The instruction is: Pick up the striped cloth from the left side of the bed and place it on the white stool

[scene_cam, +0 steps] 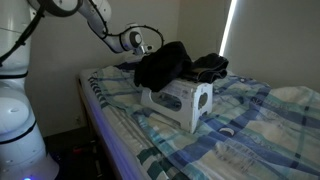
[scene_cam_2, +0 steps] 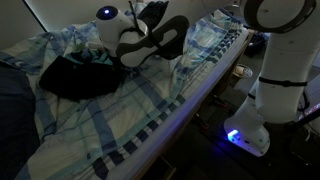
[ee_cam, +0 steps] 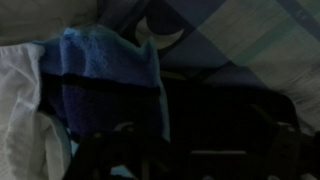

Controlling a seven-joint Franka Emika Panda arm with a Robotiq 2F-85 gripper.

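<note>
The striped cloth [ee_cam: 105, 85] shows in the wrist view as blue fabric with darker bands, bunched on the bed just under the camera. The white stool [scene_cam: 185, 100] lies on the plaid bed [scene_cam: 250, 130] with a black garment [scene_cam: 165, 62] draped over it. It also shows in the other exterior view [scene_cam_2: 140, 52]. My gripper [scene_cam: 141, 41] hangs over the bed, beside the stool and the black garment. Its fingers are dark and faint at the bottom of the wrist view, but they are open.
A second dark garment [scene_cam_2: 75, 75] lies heaped on the bed beyond the stool. White fabric [ee_cam: 20, 110] lies next to the striped cloth. The robot base [scene_cam_2: 265, 100] stands beside the bed's edge. A curtain and window [scene_cam: 228, 30] are behind the bed.
</note>
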